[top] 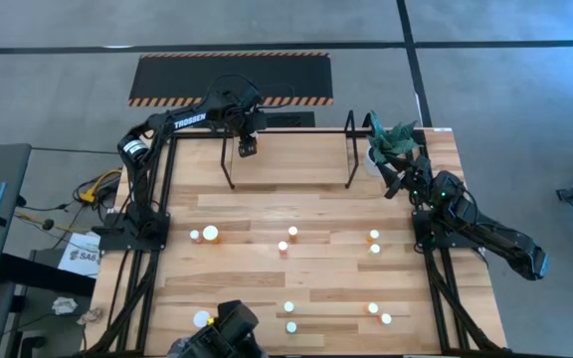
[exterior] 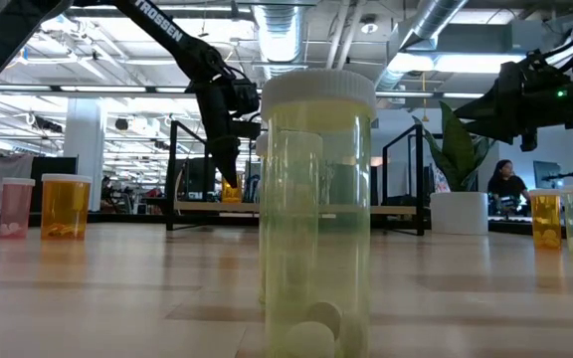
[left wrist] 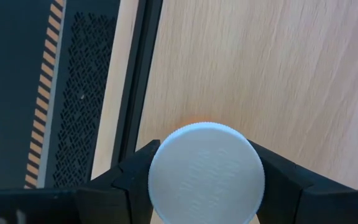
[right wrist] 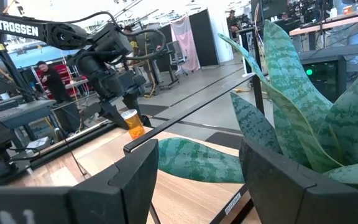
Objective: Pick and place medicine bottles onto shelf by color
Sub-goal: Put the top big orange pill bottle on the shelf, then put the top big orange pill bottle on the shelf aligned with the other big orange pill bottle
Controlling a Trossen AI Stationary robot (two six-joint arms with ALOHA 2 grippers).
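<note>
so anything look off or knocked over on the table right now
Nothing stands out. The loose bottles on the table all appear upright, none spilled. The left gripper holds an orange bottle over the shelf. The right gripper, jaws open, sits close against the plant.

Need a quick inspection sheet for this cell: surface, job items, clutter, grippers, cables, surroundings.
Surface: light wood table, no spills seen.
Job's things: about a dozen white-capped medicine bottles scattered over the table; shelf at the far edge, nothing seen standing on it yet.
Clutter: potted plant by the shelf's right end.
Grippers: left gripper over the shelf's left end, shut on an orange bottle; right gripper open, beside the plant.
Cables: loose bundle off the table's left side.
Surroundings: black-and-yellow striped mat beyond the table; a person seated far behind.
</note>
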